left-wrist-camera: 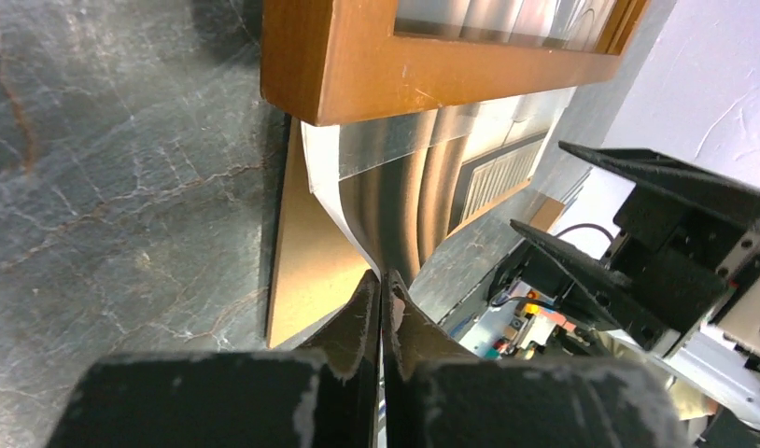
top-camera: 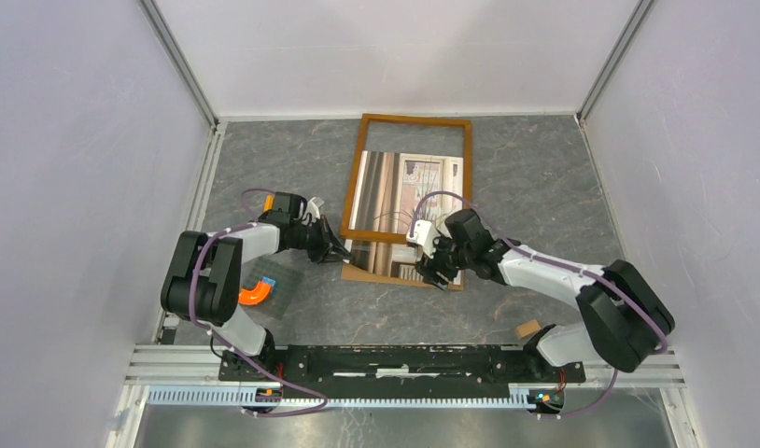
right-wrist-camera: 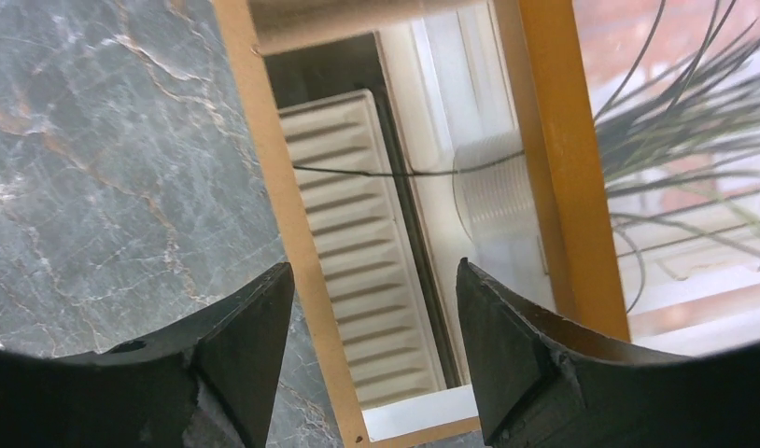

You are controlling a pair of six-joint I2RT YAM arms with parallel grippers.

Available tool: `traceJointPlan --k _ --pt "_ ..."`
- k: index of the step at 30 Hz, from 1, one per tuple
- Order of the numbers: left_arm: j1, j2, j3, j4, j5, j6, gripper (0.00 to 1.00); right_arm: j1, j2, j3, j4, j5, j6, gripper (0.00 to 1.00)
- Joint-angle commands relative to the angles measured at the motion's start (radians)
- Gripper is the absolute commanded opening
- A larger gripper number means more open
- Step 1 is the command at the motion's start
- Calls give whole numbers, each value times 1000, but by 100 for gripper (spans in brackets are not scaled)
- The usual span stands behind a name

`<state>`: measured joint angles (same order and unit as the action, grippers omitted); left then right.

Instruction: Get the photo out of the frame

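Note:
The frame (top-camera: 358, 177) with its orange-brown border lies flat in the middle of the table. The photo (top-camera: 395, 257) sticks out from under the frame's near bar and rests on the brown backing board (top-camera: 358, 273). My left gripper (top-camera: 343, 254) is shut on the photo's near left edge (left-wrist-camera: 404, 196) and lifts it off the board (left-wrist-camera: 311, 271), just below the frame's corner (left-wrist-camera: 358, 65). My right gripper (top-camera: 439, 273) is open and empty, hovering over the photo's near end (right-wrist-camera: 358, 233), with one fingertip (right-wrist-camera: 274, 289) over the table and the frame's bar (right-wrist-camera: 563, 168) on the right.
A small grey plate with an orange block (top-camera: 257, 291) lies left of the board, under the left arm. A small brown piece (top-camera: 528, 328) lies near the right arm's base. White walls close in the table on three sides.

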<state>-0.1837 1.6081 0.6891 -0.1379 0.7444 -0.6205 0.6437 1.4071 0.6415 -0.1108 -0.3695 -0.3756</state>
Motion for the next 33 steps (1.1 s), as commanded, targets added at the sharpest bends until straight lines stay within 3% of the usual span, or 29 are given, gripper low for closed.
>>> traceJointPlan --k 1,11,19,24,29,30,33 --pt "-1 -14 70 -82 36 -63 2 82 -94 -14 63 91 -91 71" --pt "15 -14 107 -97 131 -144 2 287 -108 -51 149 288 -195 75" --pt "28 -50 86 -85 181 -157 2 339 -27 -52 266 493 -222 67" --pt "38 -70 84 -105 200 -146 2 375 6 -52 265 522 -262 47" --pt "41 -90 91 -143 205 -116 4 395 -14 -33 208 499 -265 7" --pt "44 -94 92 -153 204 -109 10 396 -24 -22 180 481 -258 0" --pt "56 -110 100 -206 190 -68 54 395 -57 22 78 375 -247 0"
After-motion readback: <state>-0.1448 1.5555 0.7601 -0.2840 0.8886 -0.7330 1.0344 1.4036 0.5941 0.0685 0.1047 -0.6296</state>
